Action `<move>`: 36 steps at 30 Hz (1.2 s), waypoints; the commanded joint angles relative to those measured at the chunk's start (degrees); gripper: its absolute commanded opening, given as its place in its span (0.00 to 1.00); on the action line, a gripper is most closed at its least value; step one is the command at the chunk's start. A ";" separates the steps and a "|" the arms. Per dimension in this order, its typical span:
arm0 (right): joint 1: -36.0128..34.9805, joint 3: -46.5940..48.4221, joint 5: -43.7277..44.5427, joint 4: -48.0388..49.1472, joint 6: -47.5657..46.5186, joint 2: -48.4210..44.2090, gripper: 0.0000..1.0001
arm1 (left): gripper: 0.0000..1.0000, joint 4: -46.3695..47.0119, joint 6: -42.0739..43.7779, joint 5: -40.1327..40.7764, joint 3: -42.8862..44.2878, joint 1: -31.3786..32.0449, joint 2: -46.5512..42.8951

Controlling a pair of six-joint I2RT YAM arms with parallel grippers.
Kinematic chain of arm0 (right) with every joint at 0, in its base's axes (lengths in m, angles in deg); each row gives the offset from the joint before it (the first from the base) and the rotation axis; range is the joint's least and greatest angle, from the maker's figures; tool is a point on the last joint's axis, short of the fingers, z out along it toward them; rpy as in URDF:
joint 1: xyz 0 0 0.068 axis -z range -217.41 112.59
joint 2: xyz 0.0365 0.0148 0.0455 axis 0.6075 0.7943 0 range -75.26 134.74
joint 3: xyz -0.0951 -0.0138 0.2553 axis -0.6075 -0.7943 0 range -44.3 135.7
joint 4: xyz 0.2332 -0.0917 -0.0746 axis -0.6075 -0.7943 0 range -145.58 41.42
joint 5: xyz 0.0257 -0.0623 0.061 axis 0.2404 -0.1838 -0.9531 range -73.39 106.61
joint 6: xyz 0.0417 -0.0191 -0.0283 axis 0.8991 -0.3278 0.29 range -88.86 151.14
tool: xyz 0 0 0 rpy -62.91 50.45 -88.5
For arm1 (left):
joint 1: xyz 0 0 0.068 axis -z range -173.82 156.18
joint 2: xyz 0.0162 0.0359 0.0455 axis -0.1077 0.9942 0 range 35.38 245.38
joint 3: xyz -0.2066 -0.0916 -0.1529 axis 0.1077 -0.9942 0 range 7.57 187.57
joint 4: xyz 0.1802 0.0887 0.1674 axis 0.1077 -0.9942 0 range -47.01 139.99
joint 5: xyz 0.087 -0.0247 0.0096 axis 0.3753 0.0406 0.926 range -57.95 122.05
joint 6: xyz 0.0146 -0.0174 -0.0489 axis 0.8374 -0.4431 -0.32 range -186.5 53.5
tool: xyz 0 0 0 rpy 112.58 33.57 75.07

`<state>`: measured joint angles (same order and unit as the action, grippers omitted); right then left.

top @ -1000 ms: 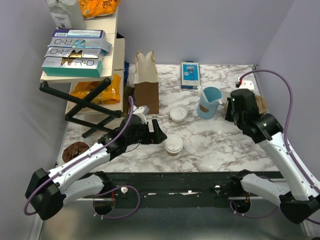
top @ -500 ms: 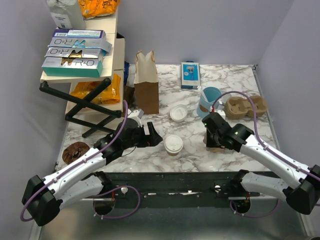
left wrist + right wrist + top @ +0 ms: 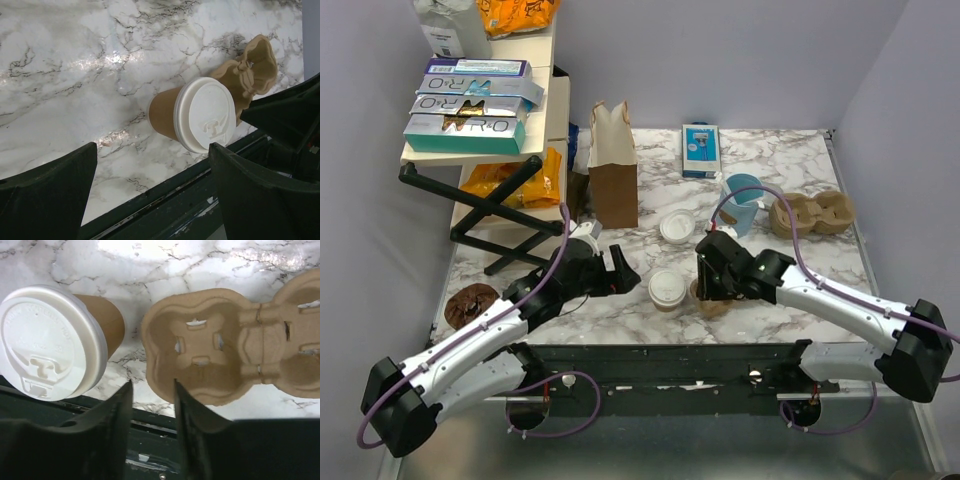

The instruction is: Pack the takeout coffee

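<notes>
**Carrier (image 3: 210,355) moved in beside cup (image 3: 667,290); cup not yet packed**

Right arm has swung from the far right of the counter (image 3: 790,160) to its near edge. I find the right end effector (image 3: 152,387) opening at the carrier rim, releasing it just beside the cup. That cup stands upright and lidded on the counter, in no pocket. The left end effector (image 3: 628,272) hangs spread apart left of it, gripping nothing. Outstanding, in my judgement: seating the cup.
</notes>
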<state>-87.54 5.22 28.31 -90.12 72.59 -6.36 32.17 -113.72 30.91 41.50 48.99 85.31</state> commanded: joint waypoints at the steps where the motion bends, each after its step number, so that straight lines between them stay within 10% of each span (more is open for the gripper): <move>1: -0.58 2.07 1.57 3.21 -6.53 -1.92 0.52 | 0.99 -1.86 -0.24 2.29 -0.18 -0.18 -1.42; 4: -0.58 2.16 1.83 5.94 -11.20 -4.39 0.79 | 0.99 -2.13 -0.33 2.64 -0.01 -0.18 -1.86; 9: -0.58 3.74 4.99 7.96 -13.59 -7.55 0.96 | 0.99 -3.44 -0.42 2.82 1.22 -0.18 -2.03; 22: -0.58 3.57 6.66 14.20 -17.98 -11.33 1.00 | 0.99 -12.76 5.20 18.63 24.32 -0.36 2.26; 30: -0.50 -0.38 8.61 13.94 -16.58 -16.34 1.00 | 0.99 -8.53 18.74 15.48 48.83 -3.51 22.29; 36: -0.50 -1.00 -8.70 14.82 -18.42 -14.94 1.00 | 0.99 -14.25 19.62 10.73 63.16 -9.57 37.33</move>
<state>-87.71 4.96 30.52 -76.85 55.15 -22.68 23.38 -97.48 44.02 97.56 42.61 115.65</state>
